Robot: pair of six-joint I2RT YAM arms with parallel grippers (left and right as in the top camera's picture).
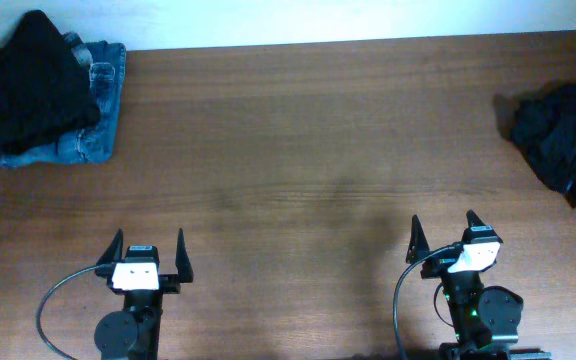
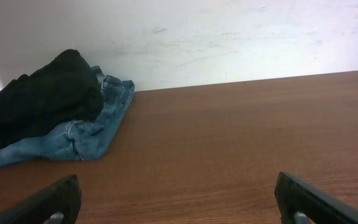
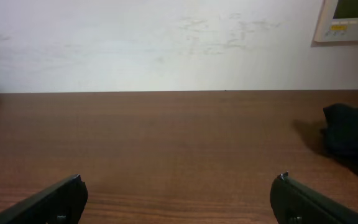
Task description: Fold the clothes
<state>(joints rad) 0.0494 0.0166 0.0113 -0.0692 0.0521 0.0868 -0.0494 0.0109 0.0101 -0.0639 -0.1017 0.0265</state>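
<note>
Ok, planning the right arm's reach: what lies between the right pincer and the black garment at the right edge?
Nothing: only bare table between the right pincer and the black garment, seen in the overhead and right wrist views.

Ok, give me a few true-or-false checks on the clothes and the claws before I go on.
1. The left claw and right claw are both open and empty. True.
2. The black garment lies under the jeans. False: it lies on top of them.
3. A crumpled dark garment sits on the right side of the table. True.
4. The left claw touches the jeans. False: bare table lies between them.
</note>
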